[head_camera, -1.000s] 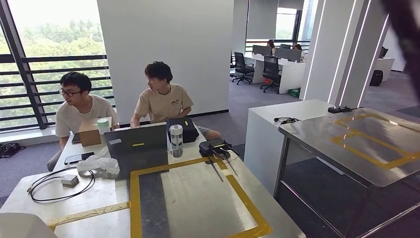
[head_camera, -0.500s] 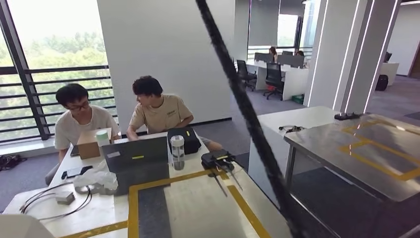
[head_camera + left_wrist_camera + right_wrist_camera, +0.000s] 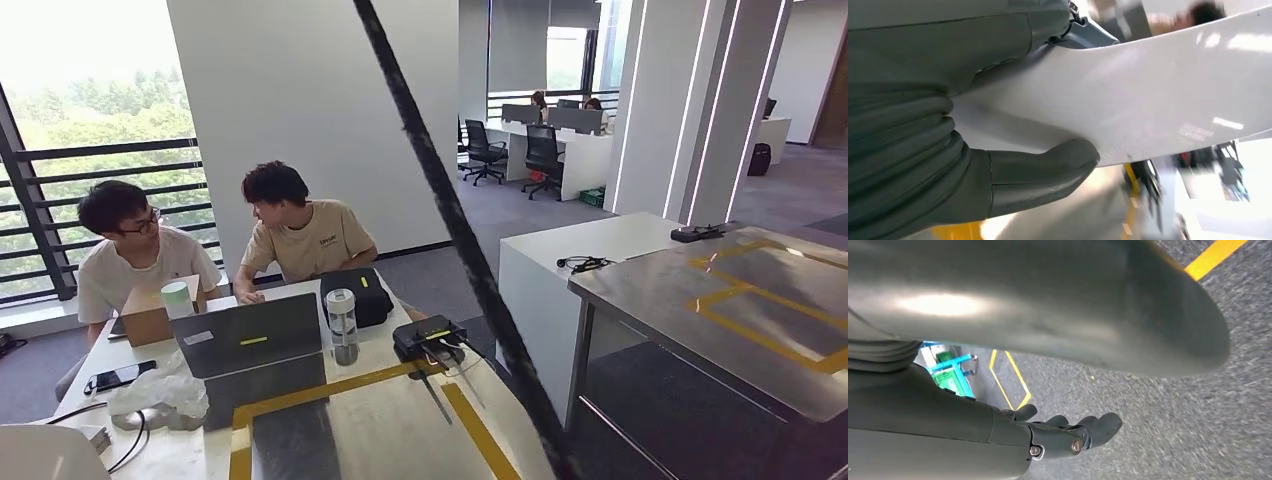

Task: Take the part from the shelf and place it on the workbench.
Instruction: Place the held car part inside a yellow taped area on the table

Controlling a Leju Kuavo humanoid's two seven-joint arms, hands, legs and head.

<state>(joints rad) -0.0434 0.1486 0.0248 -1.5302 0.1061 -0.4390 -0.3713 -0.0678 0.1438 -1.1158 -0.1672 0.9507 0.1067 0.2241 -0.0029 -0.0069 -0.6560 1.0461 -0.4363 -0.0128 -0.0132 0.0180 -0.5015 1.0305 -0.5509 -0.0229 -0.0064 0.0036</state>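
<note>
Carry step, judging by the grip: the left hand holds the large smooth white curved plastic part, thumb pressed on its edge, a corner showing low-left in the head view, over the white counter with yellow tape outline that carries a dark grey open laptop and a clear plastic bottle with grey lid, contents too unclear to call. Next move likely calls for lowering the part onto a taped zone, maybe the bare steel counter on the right. Right hand hangs over grey carpet floor, fingers extended, holding nothing.
</note>
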